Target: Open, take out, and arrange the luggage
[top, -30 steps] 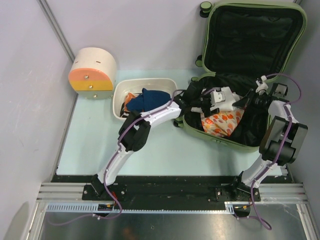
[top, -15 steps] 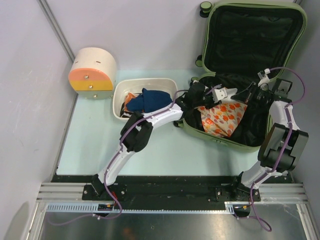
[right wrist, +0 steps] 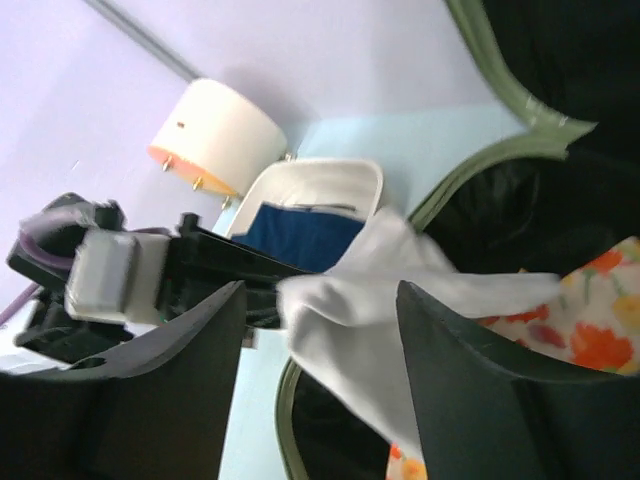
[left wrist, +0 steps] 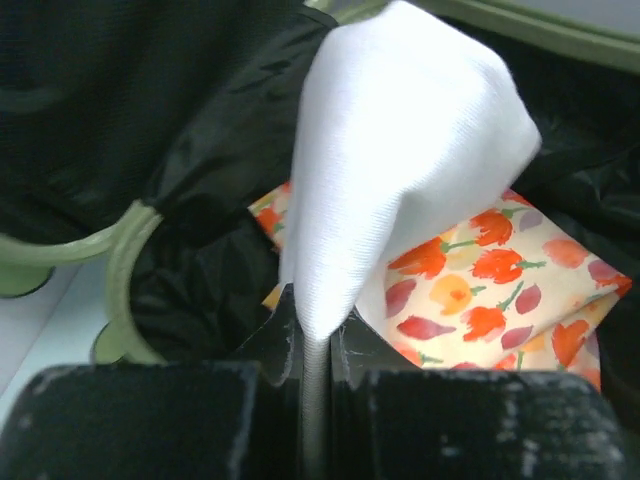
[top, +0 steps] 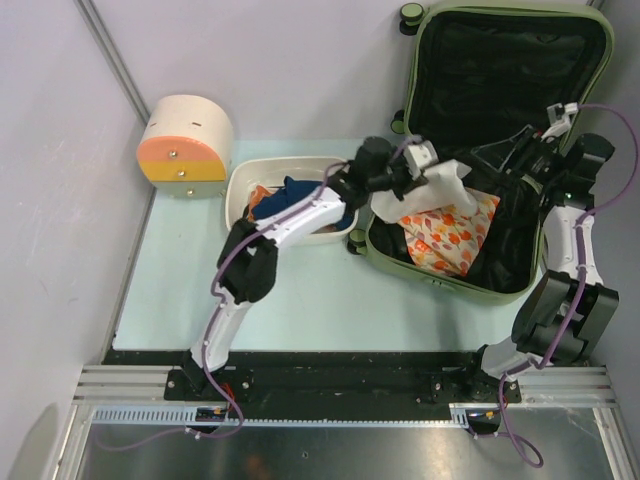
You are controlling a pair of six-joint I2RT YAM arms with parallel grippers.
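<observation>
The luggage [top: 500, 80] sits wide open at the far right of the table [top: 300, 295], its lid standing up against the back wall and the black lining showing. Inside the lower half lies an orange-flowered bundle [top: 450, 235], and just above it a white cloth [top: 443, 183] hangs bunched in the air. The left gripper [left wrist: 308, 345] is clenched on that white cloth, pinching its upper part between closed jaws over the suitcase's left rim. Across the case, the right gripper [right wrist: 318, 300] is released, its fingers spread wide and facing the cloth with nothing between them. Left of the suitcase sits a white tub [top: 300, 162] holding a blue garment [top: 300, 195], and beyond that a round drawer box [top: 185, 140] with an orange front.
</observation>
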